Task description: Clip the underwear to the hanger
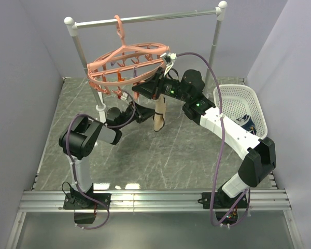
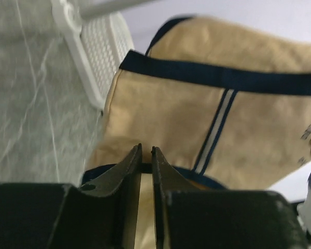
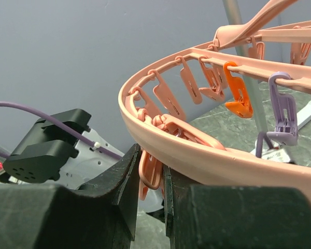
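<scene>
The salmon-pink round hanger (image 1: 125, 65) hangs by its hook from the silver rack bar. Its ring (image 3: 207, 158) fills the right wrist view, with several clips dangling. My right gripper (image 1: 157, 87) (image 3: 151, 155) is at the ring's near right side, shut on one pink clip (image 3: 151, 176) under the ring. The beige underwear (image 1: 159, 115) with navy trim hangs just below it. Its top edge is hidden behind the gripper. My left gripper (image 1: 147, 115) (image 2: 146, 150) is shut on the navy trim partway down the underwear (image 2: 166, 109).
The silver-and-white rack (image 1: 145, 19) stands at the back, its left post (image 1: 85, 57) close to the hanger. A white mesh basket (image 1: 254, 101) with clothes in it stands at the right, and also shows in the left wrist view (image 2: 101, 46). Grey walls close in both sides.
</scene>
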Motion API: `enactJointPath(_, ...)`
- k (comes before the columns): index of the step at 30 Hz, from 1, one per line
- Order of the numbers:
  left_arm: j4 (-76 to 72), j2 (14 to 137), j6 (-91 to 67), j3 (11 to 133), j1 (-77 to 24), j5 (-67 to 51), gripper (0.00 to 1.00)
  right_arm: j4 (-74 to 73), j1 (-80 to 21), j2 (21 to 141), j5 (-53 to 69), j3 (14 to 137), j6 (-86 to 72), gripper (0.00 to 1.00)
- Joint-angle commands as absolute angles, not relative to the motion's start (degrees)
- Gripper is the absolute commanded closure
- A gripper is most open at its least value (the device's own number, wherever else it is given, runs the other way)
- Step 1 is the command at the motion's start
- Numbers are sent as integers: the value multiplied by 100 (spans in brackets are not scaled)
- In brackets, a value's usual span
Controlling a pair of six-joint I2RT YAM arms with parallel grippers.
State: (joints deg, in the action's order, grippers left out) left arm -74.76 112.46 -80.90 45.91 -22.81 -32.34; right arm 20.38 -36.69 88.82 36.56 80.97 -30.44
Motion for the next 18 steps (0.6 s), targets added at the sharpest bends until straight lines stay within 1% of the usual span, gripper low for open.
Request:
enactJointPath(1,-10705,10767,-7490,4272,-2320,-4085,80,2118,-3665,8710,3964,8411,-3129,100)
enactJointPath(5,-10696,10679,-7208,4245,-2425,-4341,81,2127,-3665,8719,4016,8420,-3181,100)
enactJointPath(10,-10513,10793,-6822,4719,-2628,-4456,80,2153,-3665,8701,4113,8420,-3217,100)
enactJointPath(11,-10460,10802,-6768,4746,-2654,-4430,77,2136,-3674,8701,4165,8429,-3165,100)
enactJointPath(13,-10354,10819,-6706,4720,-2646,-4438,73,2092,-3656,8675,4183,8437,-3155,100)
enactJointPath(16,-10353,10776,-6574,4404,-2628,-4526,63,2004,-3665,8684,4350,8516,-3129,100)
enactJointPath(18,-10187,10697,-6425,4159,-2610,-4535,61,2091,-3665,8684,4412,8499,-3190,100)
